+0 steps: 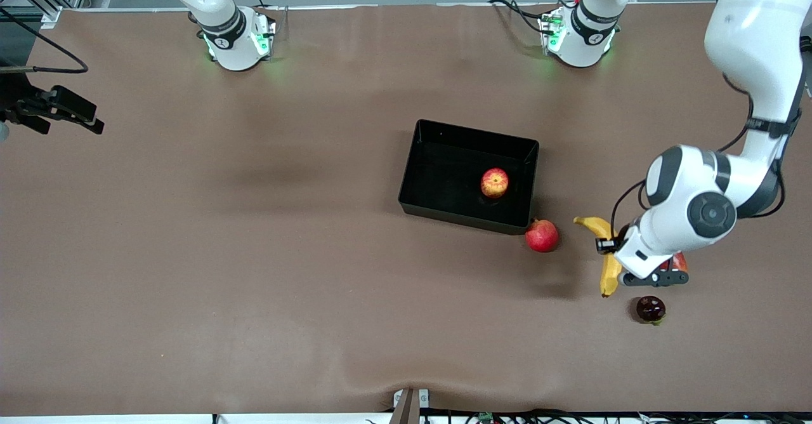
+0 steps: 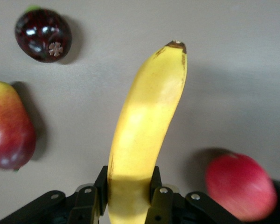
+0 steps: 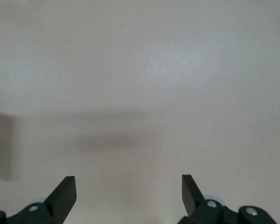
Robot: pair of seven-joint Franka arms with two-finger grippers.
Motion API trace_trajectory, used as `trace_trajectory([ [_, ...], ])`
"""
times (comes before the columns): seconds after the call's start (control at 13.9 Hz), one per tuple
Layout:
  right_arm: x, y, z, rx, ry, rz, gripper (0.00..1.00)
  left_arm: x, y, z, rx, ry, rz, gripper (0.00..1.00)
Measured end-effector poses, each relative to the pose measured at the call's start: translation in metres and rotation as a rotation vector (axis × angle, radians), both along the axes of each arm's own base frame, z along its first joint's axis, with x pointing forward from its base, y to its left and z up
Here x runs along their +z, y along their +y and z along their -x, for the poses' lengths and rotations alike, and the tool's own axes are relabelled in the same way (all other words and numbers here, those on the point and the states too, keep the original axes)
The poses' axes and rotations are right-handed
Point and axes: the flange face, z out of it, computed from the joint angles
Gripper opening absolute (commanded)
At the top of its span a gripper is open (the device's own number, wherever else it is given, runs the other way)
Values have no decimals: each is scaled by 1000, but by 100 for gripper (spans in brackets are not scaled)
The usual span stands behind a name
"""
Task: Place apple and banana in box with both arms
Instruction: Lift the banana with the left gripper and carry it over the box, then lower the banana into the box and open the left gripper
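The left arm (image 1: 691, 211) covers the banana's (image 1: 610, 271) middle and nearly all of the mango (image 1: 680, 261) in the front view, and only parts of the left gripper can be made out there. In the left wrist view the banana's lower end and the mango are cut off by the edges, and the pomegranate (blurred) is partly covered by the gripper. The right gripper (image 3: 129, 196) shows only its fingertips in its wrist view.

Yellow banana (image 2: 144, 140), red apple (image 1: 494, 182) streaked yellow, glossy black box (image 1: 444, 208), red pomegranate (image 1: 542, 235), brown surface (image 1: 254, 252)
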Motion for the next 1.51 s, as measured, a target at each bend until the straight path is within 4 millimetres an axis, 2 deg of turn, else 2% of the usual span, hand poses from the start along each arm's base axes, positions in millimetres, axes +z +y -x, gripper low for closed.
trace_trajectory([
  [0.14, 1, 0, 0, 0, -4, 2, 100, 31, -45, 20, 22, -16, 0, 0],
  [0.29, 2, 0, 0, 0, -7, 3, 100, 43, -102, 44, 61, -12, 17, 0],
  [0.5, 4, 0, -1, 0, -10, 4, 100, 44, -182, 81, 58, 1, 37, 0],
  [0.72, 7, 0, -1, 2, -16, 12, 100, 37, -271, 132, 41, 12, 28, 0],
  [0.79, 7, 1, -1, 3, -17, 12, 100, 32, -292, 148, 41, 11, 16, 0],
  [1.01, 7, 6, -1, 13, -17, 14, 100, 9, -324, 180, 33, 43, -9, 0],
  [1.51, 7, 7, -1, 16, -16, 15, 100, -40, -360, 230, 12, 75, -69, 0],
])
